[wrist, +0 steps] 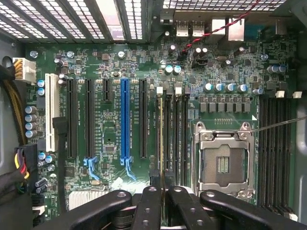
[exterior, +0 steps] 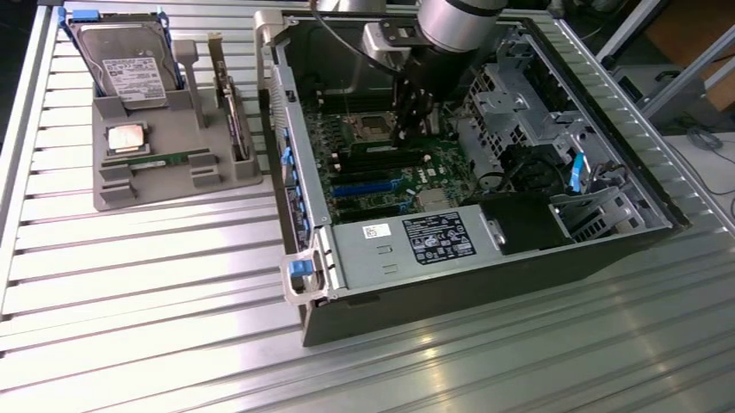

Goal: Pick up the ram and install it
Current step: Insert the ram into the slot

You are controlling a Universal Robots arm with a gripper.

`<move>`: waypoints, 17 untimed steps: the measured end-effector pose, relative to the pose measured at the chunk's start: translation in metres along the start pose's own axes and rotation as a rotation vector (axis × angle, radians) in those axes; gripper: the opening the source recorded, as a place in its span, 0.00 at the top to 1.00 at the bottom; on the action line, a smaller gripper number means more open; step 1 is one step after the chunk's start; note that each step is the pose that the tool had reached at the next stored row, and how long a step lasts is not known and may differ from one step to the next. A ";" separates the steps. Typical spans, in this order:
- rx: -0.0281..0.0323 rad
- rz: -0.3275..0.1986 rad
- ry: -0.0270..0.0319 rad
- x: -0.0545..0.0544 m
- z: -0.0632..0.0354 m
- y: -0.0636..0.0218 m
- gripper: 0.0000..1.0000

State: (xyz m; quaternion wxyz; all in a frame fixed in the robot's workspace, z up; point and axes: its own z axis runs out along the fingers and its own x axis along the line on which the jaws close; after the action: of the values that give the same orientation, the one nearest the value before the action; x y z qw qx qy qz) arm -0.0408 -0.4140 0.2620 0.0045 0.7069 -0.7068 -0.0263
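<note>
**Ram stick held edge-on above the memory slots**

Nearest your wrist camera are the black fingers [wrist: 159,203], drawn close together with only a thin gap between their tips. You can see the ram [wrist: 160,129] pinched in that gap, edge-on, as a thin pale strip running along the memory slots [wrist: 175,134] just beside the empty processor socket [wrist: 224,160]. Whether the stick is already seated in its slot or just above it, you cannot tell from here.

Using the computer case [exterior: 460,284] as your landmark: in the exterior view the arm [exterior: 460,26] reaches down into the open case, and the fingers [exterior: 408,125] hang over the green motherboard [exterior: 379,168], close to the processor socket [exterior: 370,127]. Inside the case, toward its near wall, sits the grey power supply [exterior: 402,245] with a black label.

Outside the case, on the exterior view's left, you have a grey holder [exterior: 172,163] standing on the ribbed metal counter [exterior: 150,292]. A hard drive [exterior: 124,56] stands upright at the holder's far end, the end away from the case's blue latch [exterior: 301,268]. A square silvery processor chip [exterior: 126,138] lies on the holder below the drive. A second ram stick [exterior: 170,158] stands on edge across the holder just below that chip, and a card [exterior: 233,112] stands on edge in the holder's side nearest the case.

On the motherboard itself you can see one blue expansion slot [wrist: 125,120] among the black ones, on the far side of the memory slots from the processor socket.
</note>
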 end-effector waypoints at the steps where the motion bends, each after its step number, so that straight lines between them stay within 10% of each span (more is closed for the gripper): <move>1: 0.0000 0.000 0.0000 0.000 0.0020 0.0006 0.88; 17: 0.0000 0.000 0.0000 0.000 0.0223 0.0037 0.88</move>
State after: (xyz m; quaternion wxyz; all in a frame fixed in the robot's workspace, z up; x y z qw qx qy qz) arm -0.0455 -0.4133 0.2399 0.0045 0.7069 -0.7068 -0.0263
